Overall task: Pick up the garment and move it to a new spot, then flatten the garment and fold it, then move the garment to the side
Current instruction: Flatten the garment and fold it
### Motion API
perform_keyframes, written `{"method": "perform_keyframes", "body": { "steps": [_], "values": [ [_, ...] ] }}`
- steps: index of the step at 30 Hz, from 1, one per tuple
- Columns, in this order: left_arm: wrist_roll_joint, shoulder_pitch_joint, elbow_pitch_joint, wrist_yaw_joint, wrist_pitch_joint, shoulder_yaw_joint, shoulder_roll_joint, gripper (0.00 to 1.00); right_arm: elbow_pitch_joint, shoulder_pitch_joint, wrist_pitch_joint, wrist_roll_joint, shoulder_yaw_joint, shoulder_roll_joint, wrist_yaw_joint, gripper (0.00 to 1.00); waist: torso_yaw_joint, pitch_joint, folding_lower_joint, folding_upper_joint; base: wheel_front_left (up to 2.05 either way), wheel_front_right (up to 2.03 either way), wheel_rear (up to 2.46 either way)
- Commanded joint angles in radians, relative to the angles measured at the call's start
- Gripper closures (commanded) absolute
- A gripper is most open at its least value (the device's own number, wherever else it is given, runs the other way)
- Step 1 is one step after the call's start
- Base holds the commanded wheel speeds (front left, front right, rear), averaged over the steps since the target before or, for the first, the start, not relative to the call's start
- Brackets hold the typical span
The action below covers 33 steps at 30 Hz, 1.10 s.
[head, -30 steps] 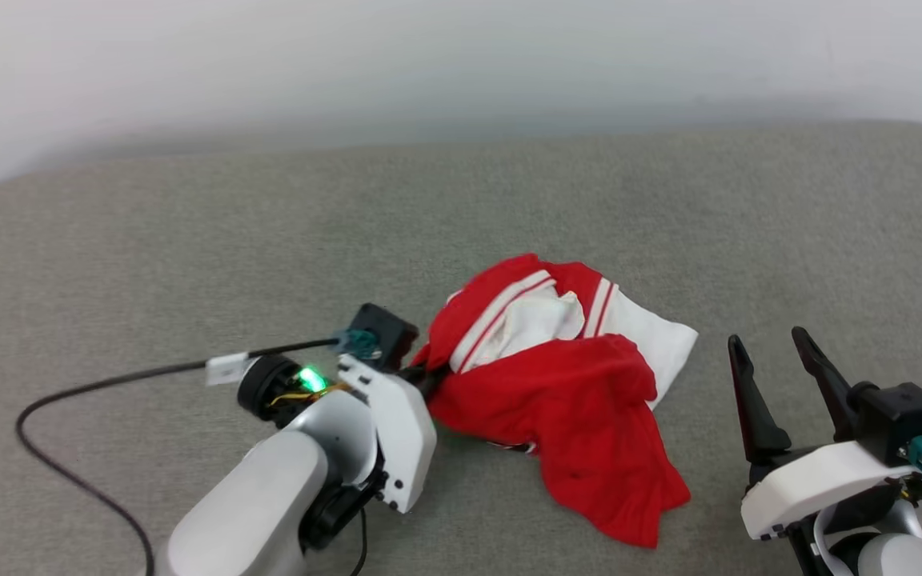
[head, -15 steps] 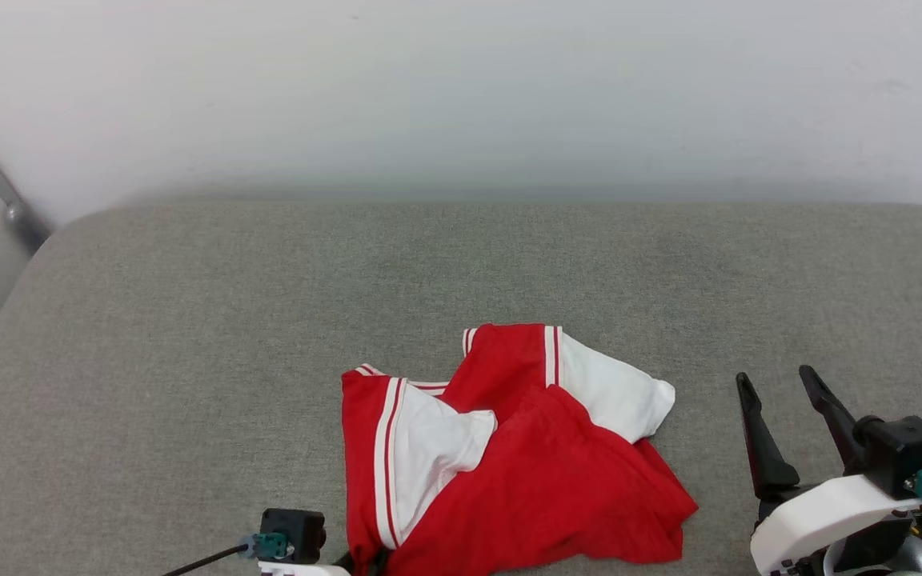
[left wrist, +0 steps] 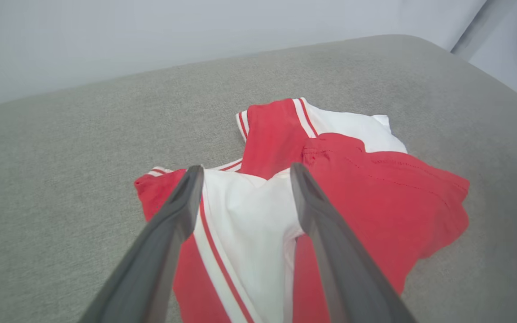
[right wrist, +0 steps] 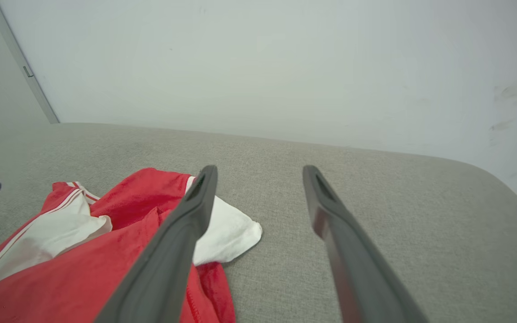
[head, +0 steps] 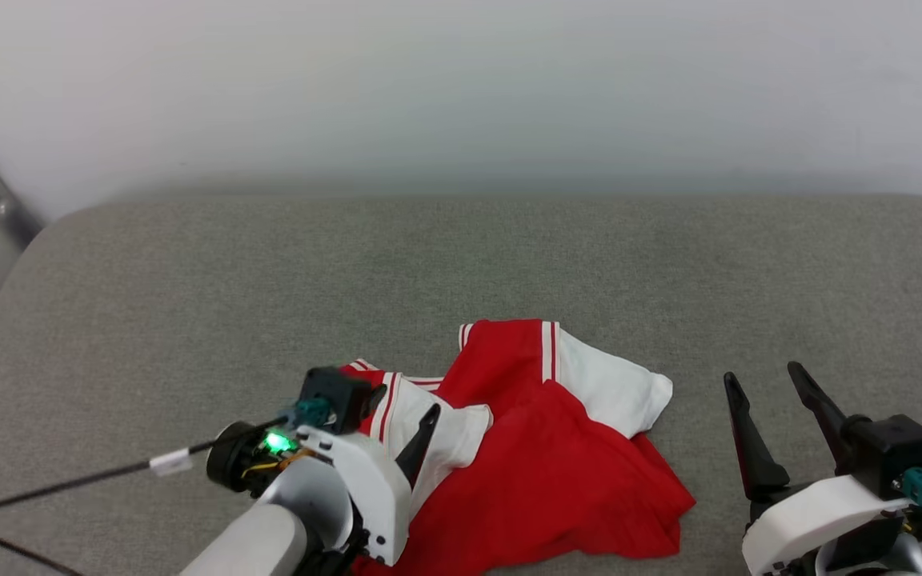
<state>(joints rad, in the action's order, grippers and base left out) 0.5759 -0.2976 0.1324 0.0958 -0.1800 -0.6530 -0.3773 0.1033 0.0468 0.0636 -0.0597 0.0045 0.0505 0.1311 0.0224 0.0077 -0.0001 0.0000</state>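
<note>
The left gripper (left wrist: 245,172) is poised over the left white sleeve of the garment (head: 557,472), fingers spread apart and empty. The garment lies crumpled on the grey cushion (head: 189,304). Just right of the garment, the right gripper (head: 761,376) has its fingers parted, holding nothing

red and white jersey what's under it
The crumpled red jersey with white sleeves lies on the grey woven fabric cushion. A red fold lies over part of one sleeve; anything beneath the folds is hidden.

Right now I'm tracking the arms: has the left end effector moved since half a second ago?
Yes: the left end effector went forward over the garment, which stayed.
</note>
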Motion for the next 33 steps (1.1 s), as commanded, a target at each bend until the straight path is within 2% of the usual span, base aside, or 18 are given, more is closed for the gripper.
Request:
{"method": "perform_keyframes", "body": {
  "steps": [1,7,12,13,14,15,21,24,28,33],
  "values": [
    [0.004,-0.019,0.006,-0.013,-0.022,-0.010,-0.006,0.00,0.007,-0.015,0.001,0.008,0.001,0.000,-0.001,0.00,-0.013,0.025,0.0001,0.0000,0.00,0.00,0.00],
    [0.036,-0.118,0.063,-0.125,-0.229,-0.088,-0.026,0.00,-0.007,-0.050,-0.012,-0.001,0.000,0.000,-0.001,0.00,-0.046,0.092,0.0001,0.0000,0.00,0.00,0.00],
    [0.060,-0.142,0.095,-0.166,-0.349,-0.130,-0.050,0.00,-0.033,-0.063,-0.028,-0.011,-0.003,-0.001,-0.001,0.00,-0.064,0.114,0.0001,0.0000,0.00,0.00,0.00],
    [0.060,-0.144,0.095,-0.168,-0.356,-0.133,-0.054,0.50,-0.037,-0.066,-0.032,-0.012,-0.003,0.000,-0.001,0.00,-0.066,0.116,0.0001,0.0000,0.00,0.00,0.00],
    [0.058,-0.145,0.094,-0.169,-0.356,-0.134,-0.057,0.67,-0.041,-0.068,-0.035,-0.013,-0.004,0.000,-0.001,0.00,-0.068,0.118,0.0001,0.0000,0.00,0.00,0.00],
    [0.056,-0.146,0.092,-0.168,-0.348,-0.131,-0.059,1.00,-0.045,-0.069,-0.038,-0.015,-0.005,0.000,-0.001,0.00,-0.068,0.119,0.0001,0.0000,0.00,0.00,0.00],
    [0.026,-0.166,0.037,-0.135,-0.239,-0.084,-0.070,1.00,-0.062,-0.065,-0.044,-0.019,-0.018,-0.001,-0.001,0.00,-0.041,0.107,0.0001,0.0000,0.00,0.00,0.00],
    [0.024,-0.162,-0.005,-0.094,-0.174,-0.034,-0.082,1.00,-0.065,-0.061,-0.043,-0.018,-0.023,0.000,-0.001,0.00,-0.015,0.095,0.0001,0.0000,0.00,0.00,0.00],
    [0.058,-0.086,-0.055,0.001,-0.092,0.071,-0.118,1.00,-0.058,-0.053,-0.037,-0.011,-0.031,0.000,-0.001,0.00,0.015,0.079,0.0001,0.0000,0.00,0.00,0.00],
    [0.148,0.110,-0.062,0.130,-0.021,0.223,-0.178,1.00,-0.045,-0.044,-0.027,-0.011,-0.039,0.000,-0.001,0.00,0.037,0.070,0.0001,0.0000,0.00,0.00,0.00]
  ]
}}
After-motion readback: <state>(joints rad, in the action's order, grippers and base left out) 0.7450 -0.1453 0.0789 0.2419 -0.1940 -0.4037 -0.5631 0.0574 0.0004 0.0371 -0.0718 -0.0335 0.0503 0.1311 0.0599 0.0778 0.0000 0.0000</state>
